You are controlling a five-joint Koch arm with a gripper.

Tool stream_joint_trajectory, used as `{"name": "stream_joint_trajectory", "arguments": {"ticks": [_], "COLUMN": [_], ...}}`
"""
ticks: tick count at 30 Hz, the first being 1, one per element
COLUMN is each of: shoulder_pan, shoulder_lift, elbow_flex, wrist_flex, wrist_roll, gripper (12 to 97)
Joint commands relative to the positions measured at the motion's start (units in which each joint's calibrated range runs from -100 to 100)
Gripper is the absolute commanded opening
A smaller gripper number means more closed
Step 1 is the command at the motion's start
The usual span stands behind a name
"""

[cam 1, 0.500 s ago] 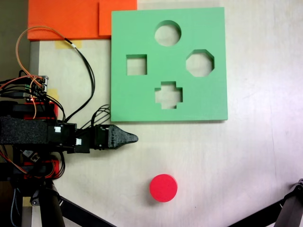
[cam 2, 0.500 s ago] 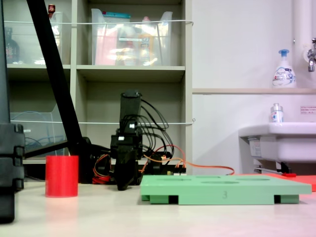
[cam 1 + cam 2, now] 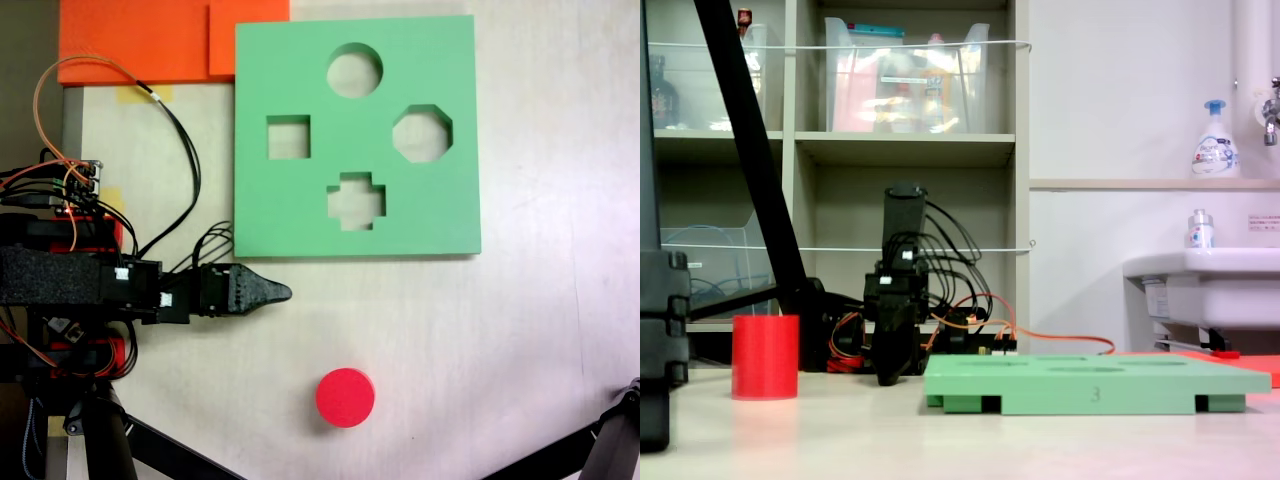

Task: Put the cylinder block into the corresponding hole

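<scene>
The red cylinder block [image 3: 345,397] stands upright on the pale table, near the bottom middle of a fixed view from above, and at the left [image 3: 765,357] of a fixed view from the side. The green foam board [image 3: 300,200] lies flat further up, and its circular hole [image 3: 354,70] is the cutout near its top edge. My black gripper [image 3: 283,292] points right, just below the board's lower left corner and up-left of the cylinder, touching neither. Its jaws are shut with nothing held. From the side the gripper [image 3: 890,375] hangs low over the table beside the board [image 3: 1090,380].
The board also has a square [image 3: 288,137], an octagonal [image 3: 422,133] and a cross-shaped [image 3: 356,201] cutout. Orange foam sheets [image 3: 150,40] lie at the top left. Loose cables [image 3: 185,160] trail from the arm base [image 3: 60,280]. Black stand legs [image 3: 105,435] [image 3: 612,440] cross the bottom corners.
</scene>
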Motion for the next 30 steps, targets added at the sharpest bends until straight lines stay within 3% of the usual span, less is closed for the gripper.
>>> {"name": "stream_joint_trajectory", "arguments": {"ticks": [1,12,24,30], "shoulder_pan": [0.0,0.63,-0.39,-2.0], "shoulder_lift": [-0.41,-0.41,-0.41,-0.41], "elbow_flex": [-1.08,-1.08,-1.08,-1.08], "wrist_flex": [-5.12,-0.98,57.56,61.9], "wrist_roll": [-0.29,2.54,42.74,58.41], "gripper": [48.6,51.1,51.5,52.8]}}
